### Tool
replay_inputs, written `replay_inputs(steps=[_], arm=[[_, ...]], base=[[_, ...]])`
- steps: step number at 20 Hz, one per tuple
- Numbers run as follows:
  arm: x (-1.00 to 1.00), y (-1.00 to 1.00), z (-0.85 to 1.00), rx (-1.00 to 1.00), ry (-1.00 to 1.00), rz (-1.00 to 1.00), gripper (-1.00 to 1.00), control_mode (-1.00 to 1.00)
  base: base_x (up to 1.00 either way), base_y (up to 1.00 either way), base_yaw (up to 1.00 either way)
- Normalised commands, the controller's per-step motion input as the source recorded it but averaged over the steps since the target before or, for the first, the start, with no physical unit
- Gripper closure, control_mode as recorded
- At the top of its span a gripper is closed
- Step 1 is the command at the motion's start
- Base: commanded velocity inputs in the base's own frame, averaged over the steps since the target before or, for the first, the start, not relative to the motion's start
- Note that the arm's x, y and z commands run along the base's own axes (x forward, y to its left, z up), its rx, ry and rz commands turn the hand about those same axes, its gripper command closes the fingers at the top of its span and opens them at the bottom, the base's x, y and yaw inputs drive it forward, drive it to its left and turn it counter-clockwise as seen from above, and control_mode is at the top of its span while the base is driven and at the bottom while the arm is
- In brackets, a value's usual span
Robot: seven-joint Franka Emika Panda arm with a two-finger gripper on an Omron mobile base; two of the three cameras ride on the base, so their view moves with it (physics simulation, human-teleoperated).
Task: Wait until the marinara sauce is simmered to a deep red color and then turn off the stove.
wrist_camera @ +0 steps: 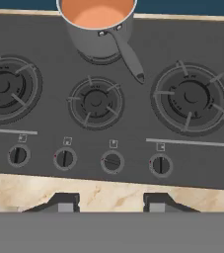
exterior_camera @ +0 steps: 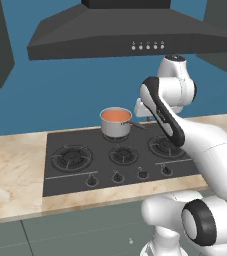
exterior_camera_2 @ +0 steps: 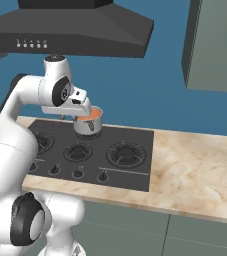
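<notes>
Marinara sauce point(wrist_camera: 97, 12) fills the steel saucepan point(wrist_camera: 101, 37) on the back-centre burner of the stove point(wrist_camera: 133, 113), a flat pale orange-red. The gripper point(wrist_camera: 111, 202) hangs above the stove's front edge near the four knobs point(wrist_camera: 112, 161), fingers spread wide, holding and touching nothing.

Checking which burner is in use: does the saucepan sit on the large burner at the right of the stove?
No, in the hand view the saucepan sits at the stove's back middle, and the large right burner is bare.
</notes>
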Motion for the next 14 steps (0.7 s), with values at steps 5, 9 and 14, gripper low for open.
replay_inputs(steps=[5, 9, 14], arm=[[-0.24, 0.15, -0.15, -0.09, -0.12, 0.0, -1.0, -1.0], [0.0, 0.0, 0.0, 0.0, 0.0, 0.0, -1.0, -1.0], [0.0, 0.0, 0.0, 0.0, 0.0, 0.0, -1.0, -1.0]], base=[[0.0, 0.0, 0.0], [0.0, 0.0, 0.0], [0.0, 0.0, 0.0]])
